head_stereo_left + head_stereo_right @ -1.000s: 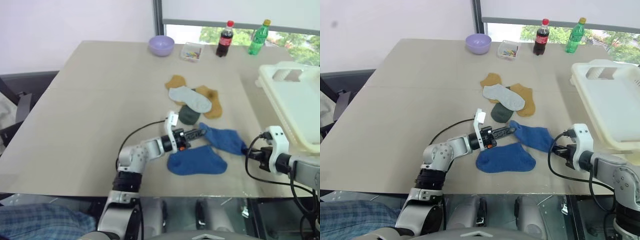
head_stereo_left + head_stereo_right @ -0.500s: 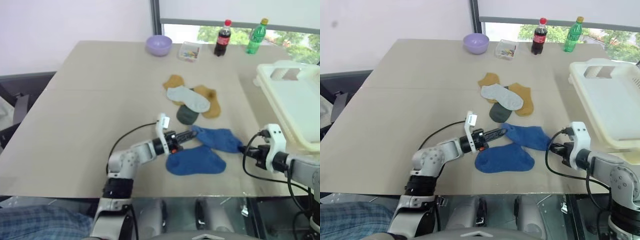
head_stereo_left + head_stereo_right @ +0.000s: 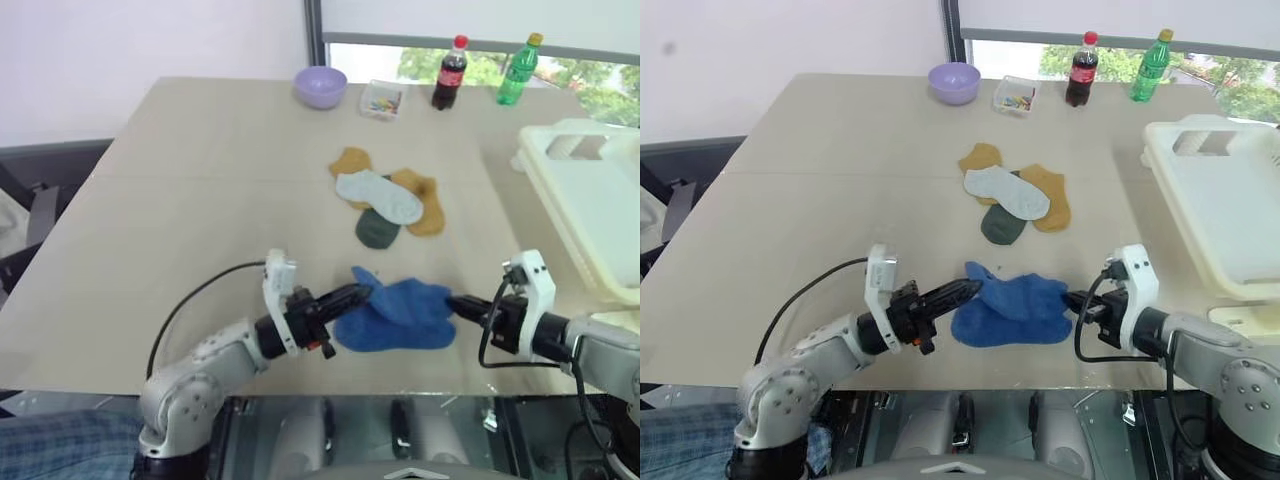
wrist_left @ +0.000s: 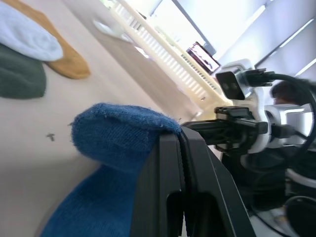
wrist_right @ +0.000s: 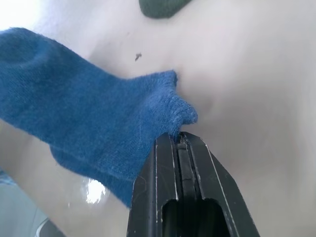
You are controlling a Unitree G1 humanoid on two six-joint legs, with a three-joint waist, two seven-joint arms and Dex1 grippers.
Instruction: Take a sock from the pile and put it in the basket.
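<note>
Your left gripper [image 3: 362, 293] and right gripper [image 3: 452, 304] are each clenched on an opposite end of the upper royal blue sock [image 3: 405, 299], which lies over a second blue sock [image 3: 385, 333] near the table's [image 3: 200, 180] front edge. The pile [image 3: 388, 200] lies beyond them; the cream-white basket [image 3: 590, 200] stands at your right.

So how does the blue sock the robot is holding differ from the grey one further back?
The royal blue ankle sock is pinched at each end by the left claw and right claw; the light grey ankle sock lies untouched. Blue sits apart near the table edge; grey overlaps the mustard socks. Both are ankle socks.
</note>
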